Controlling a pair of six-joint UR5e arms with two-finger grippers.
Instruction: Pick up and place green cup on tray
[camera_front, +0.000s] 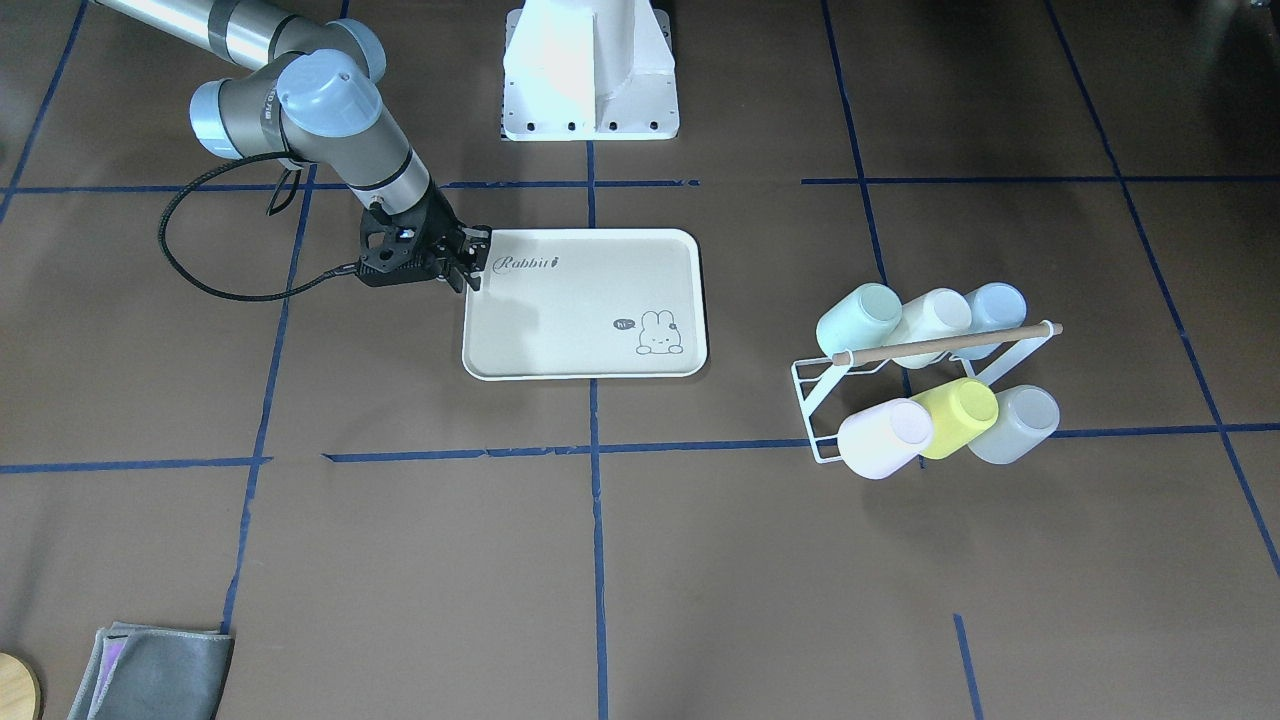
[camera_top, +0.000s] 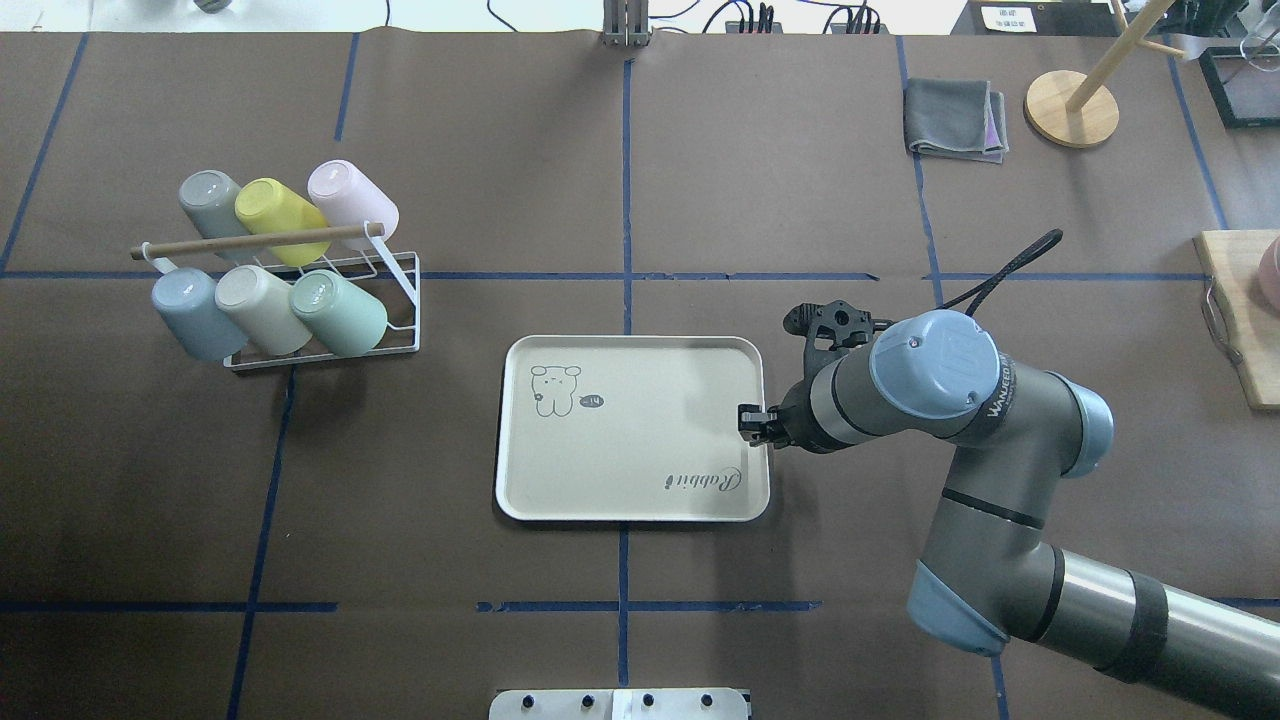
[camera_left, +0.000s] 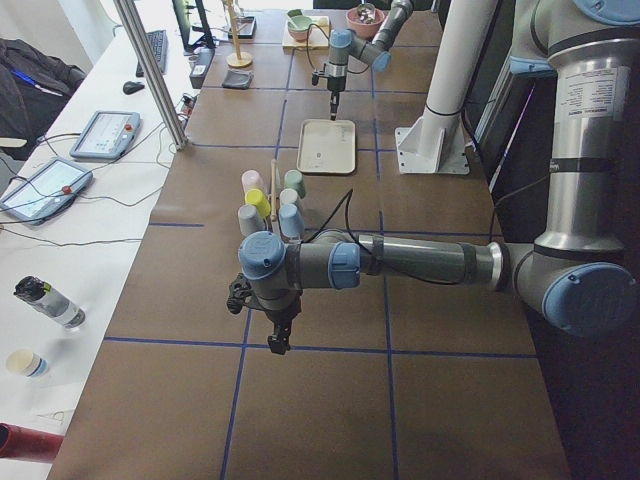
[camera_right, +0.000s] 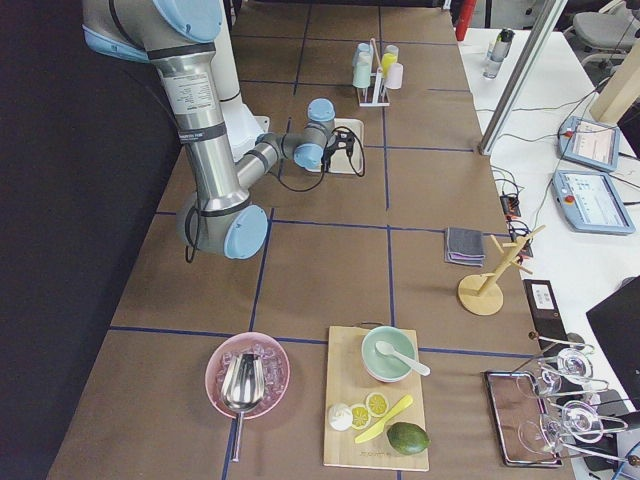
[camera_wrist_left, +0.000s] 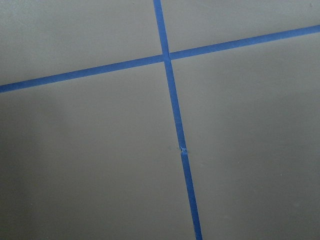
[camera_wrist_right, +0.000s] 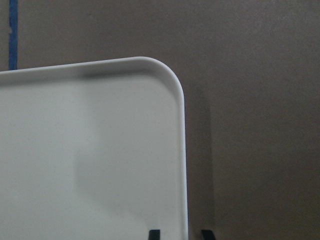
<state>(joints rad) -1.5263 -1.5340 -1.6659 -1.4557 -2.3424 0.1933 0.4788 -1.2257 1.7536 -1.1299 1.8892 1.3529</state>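
Note:
The green cup (camera_top: 340, 310), pale mint, lies on its side at the right end of the near row of a white wire rack (camera_top: 400, 300); the same green cup (camera_front: 860, 318) shows top left of the rack in the front view. The cream tray (camera_top: 630, 505) lies mid-table with nothing on it. My right gripper (camera_top: 750, 420) is at the tray's right edge. In the right wrist view its fingertips (camera_wrist_right: 155, 234) stand a little apart, one on each side of the rim of the tray (camera_wrist_right: 100, 150). My left gripper (camera_left: 278, 335) hangs over bare table beyond the rack; I cannot tell its state.
Several other pastel cups share the rack under a wooden rod (camera_top: 250, 241). A grey cloth (camera_top: 955, 118), a wooden stand (camera_top: 1072, 108) and a cutting board (camera_top: 1240, 320) lie at the far right. The left wrist view shows only blue tape (camera_wrist_left: 175, 125) on brown paper.

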